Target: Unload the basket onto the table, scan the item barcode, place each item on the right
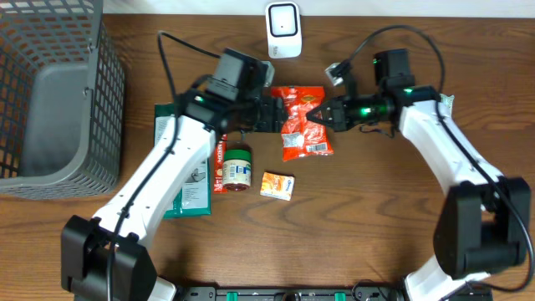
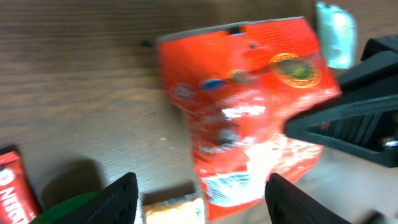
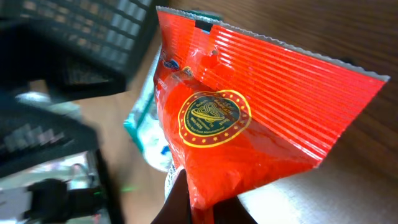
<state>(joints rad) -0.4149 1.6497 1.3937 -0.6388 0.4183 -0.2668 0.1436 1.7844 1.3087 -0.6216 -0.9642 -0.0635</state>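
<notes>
1. While the right gripper [image 1: 318, 114] has its jaws pressed together on one edge of the red snack bag [image 1: 305, 122], the bag sits over the middle of the wooden table [image 1: 376, 217], between the two grippers and near the white scanner [image 1: 282, 30] at the far edge.
2. From the right wrist view, the right gripper [image 3: 199, 208] pinches the bag's [image 3: 249, 106] side edge, and the ribbed, serrated seal at one end points away from the camera.
3. A round gold seal [image 3: 214, 118] is printed on the bag's face; its lettering is too small to read.
4. A white label panel [image 1: 311, 149] with fine dark print covers the bag's near end; none of it can be read.
5. The left gripper [image 1: 269, 115] is just beside the bag's other edge. In its wrist view its fingers [image 2: 121, 199] stand wide apart, gripping nothing.
6. Beside the left arm lies a red packet [image 2: 12, 190] with white letters beginning "Ne"; the rest is cut off.
7. A jar with a green lid [image 1: 236, 167] lies near it, its white-and-blue label unreadable.
8. A small orange box [image 1: 277, 185] lies just beside the jar, its print too small to make out.
9. A green packet [image 1: 180, 180] lies partly under the left arm.
10. A grey mesh basket [image 1: 50, 100] stands at the table's left end.
</notes>
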